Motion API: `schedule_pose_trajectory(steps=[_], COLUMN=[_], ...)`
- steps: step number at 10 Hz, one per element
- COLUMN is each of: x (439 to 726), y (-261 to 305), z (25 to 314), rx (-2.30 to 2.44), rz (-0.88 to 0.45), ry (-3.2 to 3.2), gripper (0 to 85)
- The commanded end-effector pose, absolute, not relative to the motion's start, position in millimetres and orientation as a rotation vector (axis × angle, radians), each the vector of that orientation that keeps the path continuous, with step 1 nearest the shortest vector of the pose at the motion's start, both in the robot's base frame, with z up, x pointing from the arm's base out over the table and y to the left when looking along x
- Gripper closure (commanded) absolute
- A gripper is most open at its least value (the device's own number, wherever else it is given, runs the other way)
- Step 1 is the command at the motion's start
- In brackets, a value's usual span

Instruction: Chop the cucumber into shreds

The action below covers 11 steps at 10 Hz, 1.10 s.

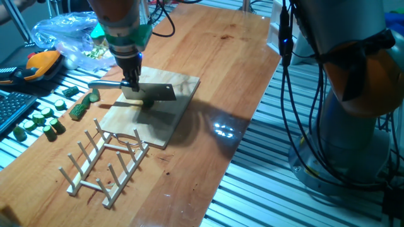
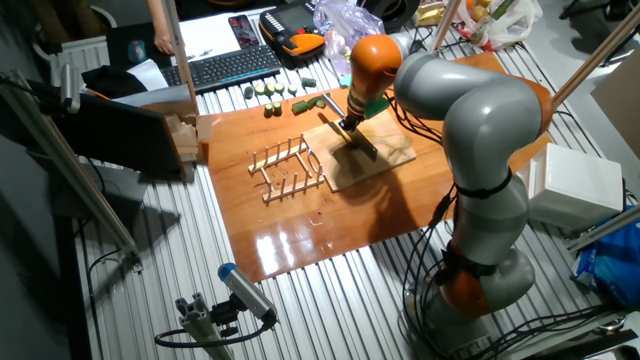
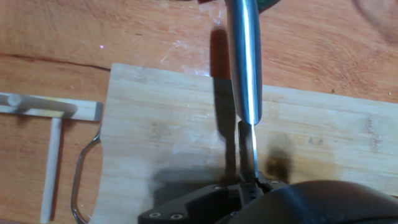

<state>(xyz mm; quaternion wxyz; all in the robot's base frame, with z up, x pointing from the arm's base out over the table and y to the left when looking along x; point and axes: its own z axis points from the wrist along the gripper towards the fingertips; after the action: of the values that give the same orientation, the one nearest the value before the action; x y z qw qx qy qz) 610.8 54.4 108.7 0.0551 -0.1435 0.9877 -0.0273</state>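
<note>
My gripper is shut on the knife's blade, next to the silver handle, and holds it over the wooden cutting board. The dark blade points right, edge down, at or just above the board. In the hand view the shiny handle and the thin blade edge run along the board. The cucumber chunk and the shreds do not show clearly; a pale patch sits under my fingers in one fixed view, and I cannot tell what it is. The other fixed view shows the gripper over the board.
A longer dark green cucumber piece and several round slices lie left of the board. A wooden peg rack stands in front of the board. A plastic bag and a keyboard lie beyond.
</note>
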Motion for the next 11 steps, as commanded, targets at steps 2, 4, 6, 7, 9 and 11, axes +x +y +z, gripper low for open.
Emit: schedule_pose_trajectory(steps=[2, 4, 6, 7, 9, 11], x=[607.5, 605.1, 604.2, 603.9, 607.0, 609.5], y=[52.7, 52.6, 52.1, 52.7, 54.9, 51.9], z=[103.9, 96.0, 86.1, 84.4, 100.6, 116.9], rx=[-0.434, -0.432, -0.428, -0.429, -0.424, -0.435], rz=[-0.082, -0.077, -0.063, -0.062, -0.032, -0.035], ry=[2.989, 2.975, 2.955, 2.948, 2.979, 3.001], gripper=[85.0, 85.0, 85.0, 85.0, 85.0, 85.0])
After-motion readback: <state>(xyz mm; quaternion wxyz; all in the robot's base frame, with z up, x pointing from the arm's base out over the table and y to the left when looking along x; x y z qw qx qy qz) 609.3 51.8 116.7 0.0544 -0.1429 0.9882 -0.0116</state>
